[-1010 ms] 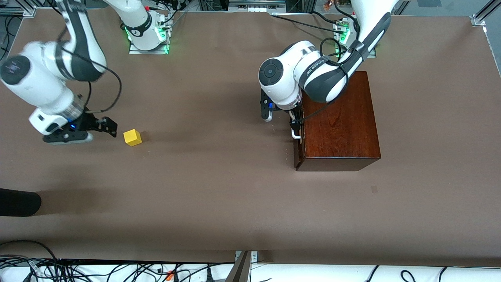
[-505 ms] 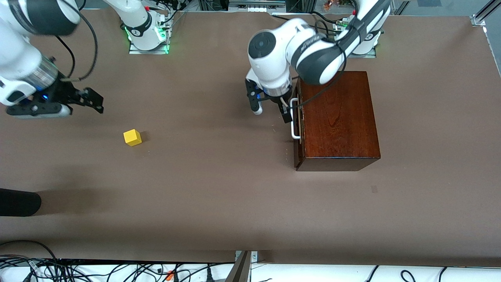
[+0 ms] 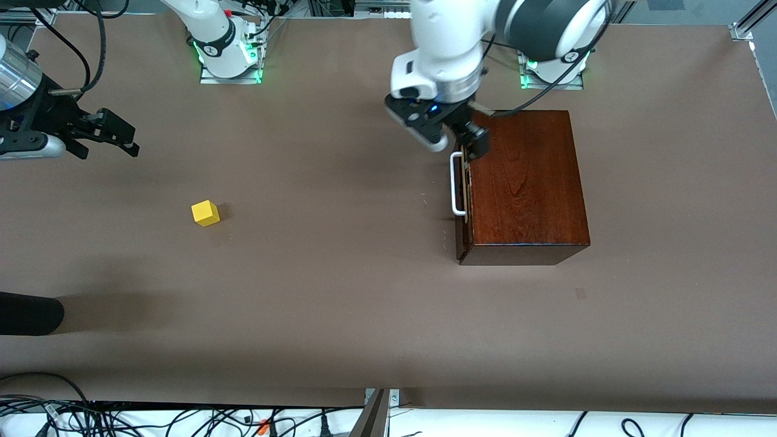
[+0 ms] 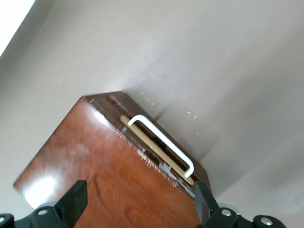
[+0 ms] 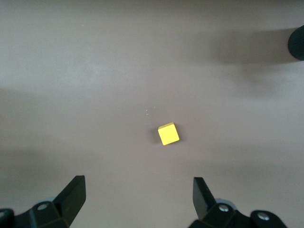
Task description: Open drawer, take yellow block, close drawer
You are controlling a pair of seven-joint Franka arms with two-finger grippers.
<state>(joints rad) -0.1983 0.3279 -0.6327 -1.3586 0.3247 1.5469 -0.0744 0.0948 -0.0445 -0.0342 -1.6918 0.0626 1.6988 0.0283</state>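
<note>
The yellow block (image 3: 205, 213) lies on the brown table toward the right arm's end; it also shows in the right wrist view (image 5: 168, 134). My right gripper (image 3: 108, 141) (image 5: 138, 195) is open and empty, up in the air and apart from the block. The dark mahogany box (image 3: 525, 182) stands toward the left arm's end. Its drawer (image 3: 461, 200) is pushed in, with a thin pale strip showing beside the white handle (image 3: 455, 184). My left gripper (image 3: 456, 143) is open and empty over the box's corner by the handle's end. The left wrist view shows the handle (image 4: 161, 142), the box top (image 4: 99, 175) and the gripper (image 4: 140, 202).
A black rounded object (image 3: 27, 312) lies at the table's edge at the right arm's end, nearer to the front camera than the block; it also shows in the right wrist view (image 5: 297, 42). Cables (image 3: 182, 419) run along the table's front edge.
My left gripper has moved away from the handle and risen toward its base. My right gripper has lifted and drawn away from the yellow block. Block and box have not moved.
</note>
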